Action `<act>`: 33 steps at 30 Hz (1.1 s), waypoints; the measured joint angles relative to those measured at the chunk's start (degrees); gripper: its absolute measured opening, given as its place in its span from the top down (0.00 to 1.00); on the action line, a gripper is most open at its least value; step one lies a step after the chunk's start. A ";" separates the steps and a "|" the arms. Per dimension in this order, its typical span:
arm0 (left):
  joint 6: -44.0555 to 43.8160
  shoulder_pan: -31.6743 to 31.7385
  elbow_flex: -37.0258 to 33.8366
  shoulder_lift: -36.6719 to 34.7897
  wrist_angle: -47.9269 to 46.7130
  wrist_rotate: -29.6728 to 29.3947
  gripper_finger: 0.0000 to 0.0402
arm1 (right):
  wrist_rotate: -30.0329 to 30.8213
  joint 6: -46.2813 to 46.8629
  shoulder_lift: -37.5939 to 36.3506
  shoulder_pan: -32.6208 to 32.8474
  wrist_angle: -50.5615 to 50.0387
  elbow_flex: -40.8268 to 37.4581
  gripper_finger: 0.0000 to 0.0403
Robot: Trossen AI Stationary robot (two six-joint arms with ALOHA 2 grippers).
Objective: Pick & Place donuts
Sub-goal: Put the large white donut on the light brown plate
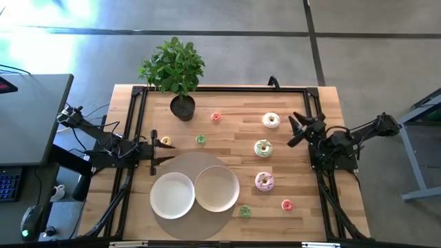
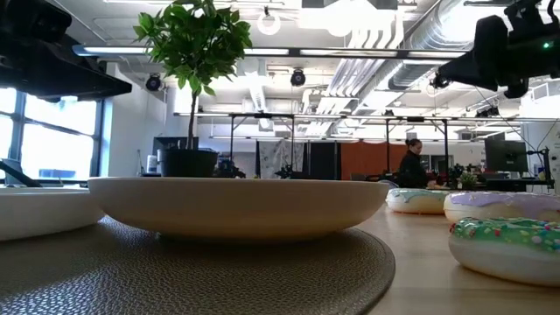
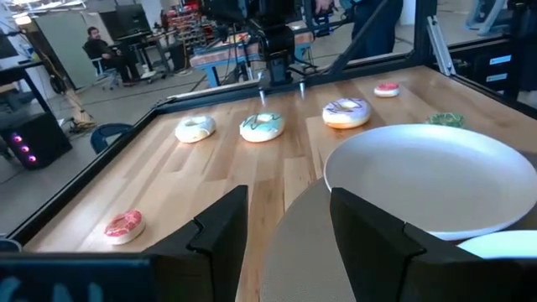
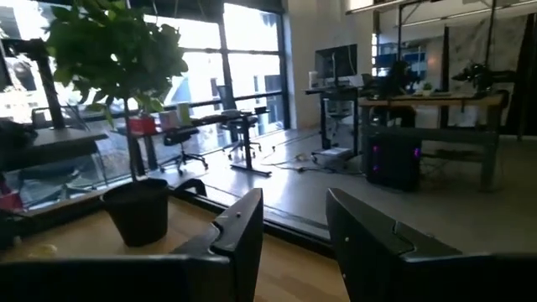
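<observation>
Both arms hold nothing. The left gripper is partly open, just left of the plates. The right gripper is partly open too, right of the cream donut. The green donut and pink donut lie right of the plates.

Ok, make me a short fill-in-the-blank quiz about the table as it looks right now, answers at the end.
1. The two white plates sit on a round ____.
2. The number of large iced donuts in a column near the right claw is ____.
3. The potted plant stands at the table's ____ edge, seen from above.
4. Both plates hold ____ donuts.

Answers: mat; three; top; no
</observation>
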 joint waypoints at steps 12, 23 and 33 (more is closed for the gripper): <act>-0.04 0.00 0.00 -0.04 1.55 -2.02 0.58 | 7.16 4.09 0.00 0.02 -2.03 0.00 0.68; -0.15 0.00 0.00 -0.02 3.31 0.36 0.58 | -12.65 5.71 0.00 -1.76 -5.60 0.00 0.69; 10.91 -0.02 0.00 0.00 5.15 -0.44 0.58 | -23.28 0.95 3.91 -12.49 -8.18 4.65 0.71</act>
